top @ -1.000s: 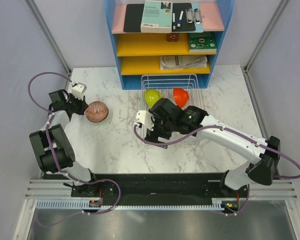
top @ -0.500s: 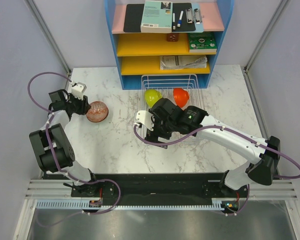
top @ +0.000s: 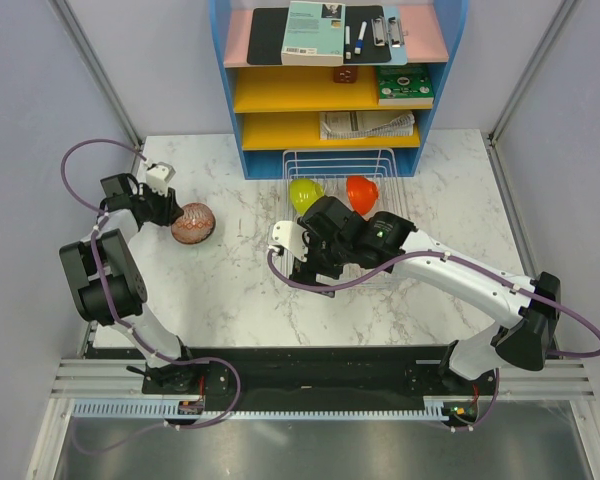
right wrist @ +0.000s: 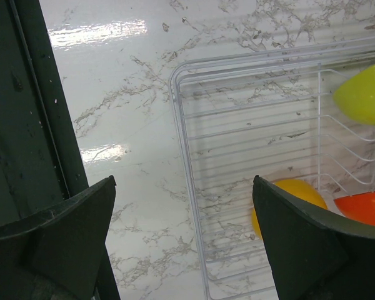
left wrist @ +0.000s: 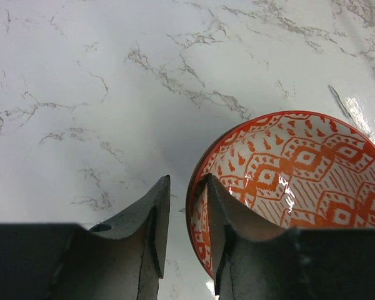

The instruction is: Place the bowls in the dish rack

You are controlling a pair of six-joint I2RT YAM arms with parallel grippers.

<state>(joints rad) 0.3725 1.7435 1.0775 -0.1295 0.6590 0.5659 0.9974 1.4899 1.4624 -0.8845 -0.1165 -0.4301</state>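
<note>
**Bowl not yet pinched at rim, left of rack**

Table (top: pixel 230 290): marble-look top, w/ the dish rack (top: pixel 338 156) toward its far side, just in front of the shelf unit (top: pixel 335 90).

Rack is thin wire w/ low sides. The top cam shows 2 bowls in its far end: lime-green bowl (top: pixel 303 192) and orange-red bowl (top: pixel 361 190).

The right gripper (right wrist: pixel 182 187) hangs over the rack's near-left corner, jaws spread wide, nothing btwn them.

The patterned bowl (top: pixel 193 222) is well left of the rack, on the open table. It looks tipped, rim toward the left gripper (top: pixel 176 213).

That gripper is part open across the rim, 1 finger inside the bowl and 1 outside. I judge it has no hold yet.

**Handling (judgement):**
- Glazed and hard, prob ceramic, so stiff, slick and likely to chip if knocked on the wire.
- Small, so prob not heavy.
- Rim pinch is the sensible hold since the body is too wide for the jaws.
- An edge grip lets the bowl swing or slide on the glaze, so go slow and set it down gently btwn the wires.

**Views:**
- Top cam gives the layout and the bowl's tilt, but the jaw gap at the rim is too small to read.
- Left wrist cam shows the rim btwn the jaws (left wrist: pixel 187 200) and the orange pattern inside the bowl (left wrist: pixel 287 181).
- Right wrist cam shows a 3rd bowl in the rack, the yellow-orange bowl (right wrist: pixel 287 197). The right arm hides it from the top cam.
</note>
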